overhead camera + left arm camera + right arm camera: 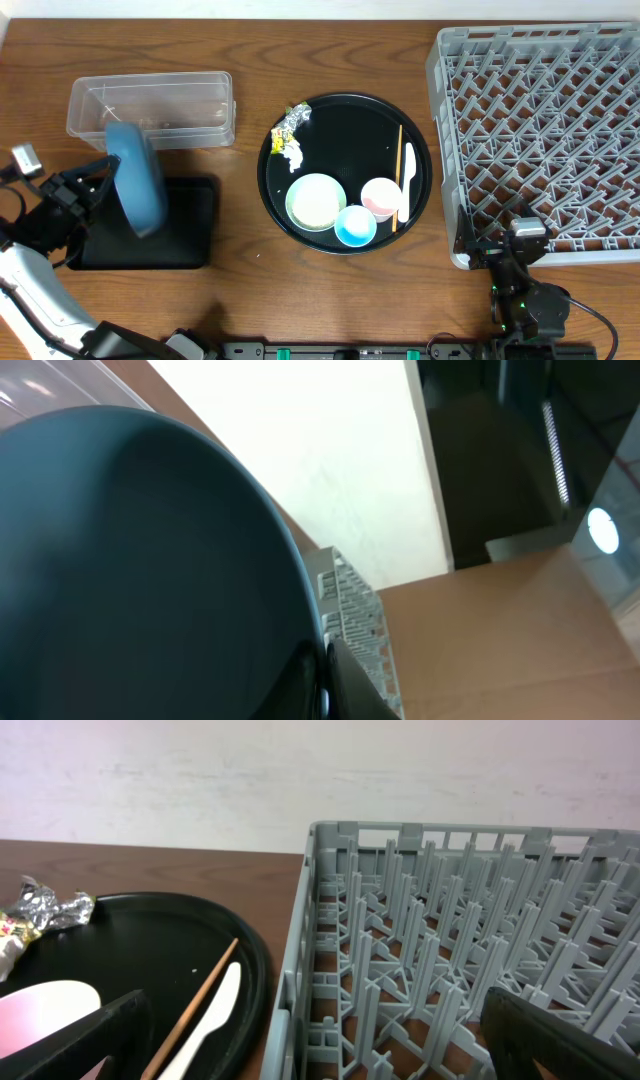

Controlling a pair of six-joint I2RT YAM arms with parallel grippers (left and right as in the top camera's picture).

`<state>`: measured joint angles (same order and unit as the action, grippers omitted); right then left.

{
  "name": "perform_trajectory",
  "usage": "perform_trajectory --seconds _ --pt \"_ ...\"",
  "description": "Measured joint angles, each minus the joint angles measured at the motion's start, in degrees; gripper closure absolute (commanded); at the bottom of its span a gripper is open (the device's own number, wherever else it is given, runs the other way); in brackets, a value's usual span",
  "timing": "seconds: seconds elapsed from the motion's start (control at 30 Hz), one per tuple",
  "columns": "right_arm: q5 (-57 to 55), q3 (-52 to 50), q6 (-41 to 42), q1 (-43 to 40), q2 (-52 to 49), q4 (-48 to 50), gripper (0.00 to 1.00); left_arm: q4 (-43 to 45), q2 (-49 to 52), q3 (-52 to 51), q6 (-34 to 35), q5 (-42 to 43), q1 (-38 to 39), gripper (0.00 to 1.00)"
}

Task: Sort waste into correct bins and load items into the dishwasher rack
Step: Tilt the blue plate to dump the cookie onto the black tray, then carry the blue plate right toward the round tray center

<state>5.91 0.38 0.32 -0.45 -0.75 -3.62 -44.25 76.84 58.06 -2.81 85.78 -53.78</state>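
Overhead: at 9 o'clock the left end effector [105, 180] is clamped on the dark blue plate [137, 190], which stands on edge over the black rectangular tray [195, 235]. At 5 o'clock the right end effector [505, 245] gapes empty beside the grey rack [540, 130].

Left wrist: the plate fills the left half of the view.

Right wrist: fingers [80, 1040] are spread, and chopsticks [195, 1005] and a white knife [215, 1010] lie at 7 o'clock.

No text, brand, number or sign could be read anywhere in the three views. The yellow wrapper [279, 143] on the round black tray [340, 130] carried some small coloured print, but it was too tiny and crumpled to make out.
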Motion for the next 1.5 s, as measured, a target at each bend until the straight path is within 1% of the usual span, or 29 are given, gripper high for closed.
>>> perform_trajectory --seconds 0.2,0.5,0.73,0.87,0.97,1.13,1.37,1.5 --pt "0.0 0.0 0.0 0.0 0.0 0.0 0.01 1.3 2.0 -3.4 0.0 1.1 -1.6 0.94" --pt "0.0 0.0 0.0 0.0 0.0 0.0 0.01 1.7 8.2 -4.0 0.0 1.3 -1.9 0.94" --pt "0.0 0.0 0.0 0.0 0.0 0.0 0.01 3.4 7.2 -4.0 0.0 1.5 -0.9 0.94" --pt "0.0 0.0 0.0 0.0 0.0 0.0 0.01 4.3 4.0 -4.0 0.0 1.5 0.8 0.94" --pt "0.0 0.0 0.0 0.0 0.0 0.0 0.01 4.3 1.4 -4.0 1.3 0.9 1.9 0.94" --pt "0.0 0.0 0.0 0.0 0.0 0.0 0.01 4.3 -4.2 -4.0 3.0 -2.4 6.0 0.94" --pt "0.0 0.0 0.0 0.0 0.0 0.0 0.01 3.9 -14.6 -4.0 4.7 -8.0 17.8 0.93" --pt "0.0 0.0 0.0 0.0 0.0 0.0 0.01 -0.7 -20.2 -2.8 5.8 -12.5 23.6 0.94"
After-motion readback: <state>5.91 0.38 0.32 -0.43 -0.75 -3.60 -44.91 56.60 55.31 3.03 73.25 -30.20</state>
